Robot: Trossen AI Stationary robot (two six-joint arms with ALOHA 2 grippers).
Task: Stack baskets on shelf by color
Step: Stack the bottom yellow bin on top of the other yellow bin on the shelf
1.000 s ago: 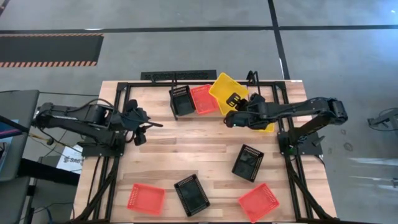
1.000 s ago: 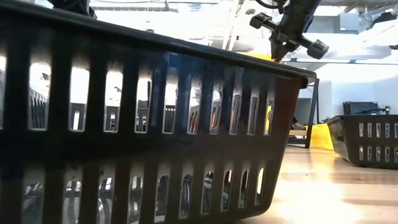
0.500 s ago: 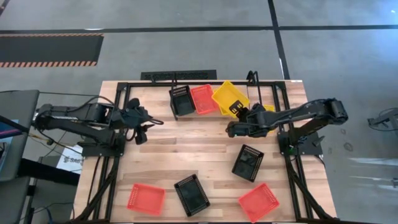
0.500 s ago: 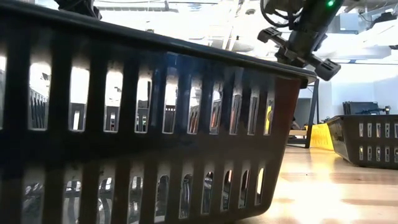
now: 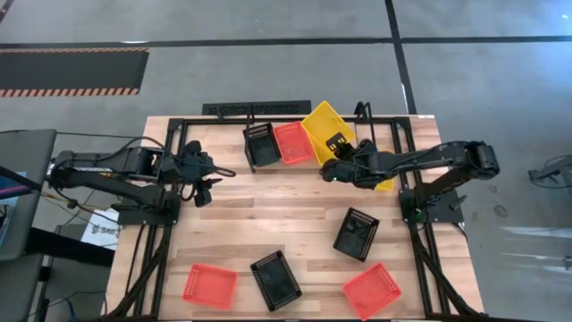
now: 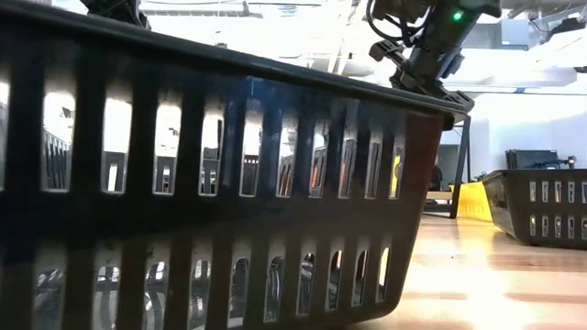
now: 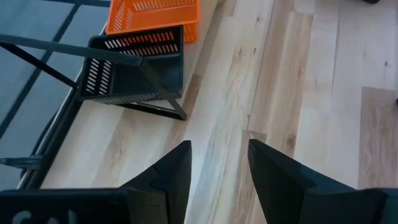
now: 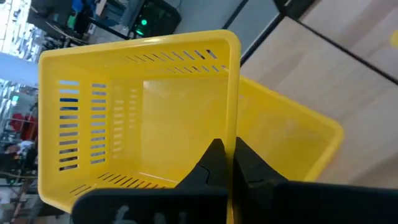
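Right hand pinched shut on the wall of a tilted yellow basket, raised above another yellow basket at the shelf. One black basket and one red basket sit there. Left hand idle, fingers apart, holding nothing. Four baskets loose on the table; roughly half remains.

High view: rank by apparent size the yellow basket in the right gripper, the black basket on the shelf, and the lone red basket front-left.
1. Yellow basket, tilted in the right gripper, looks largest.
2. Front-left red basket.
3. Black basket on the shelf, seen narrower.
Lift and tilt may explain the differences.
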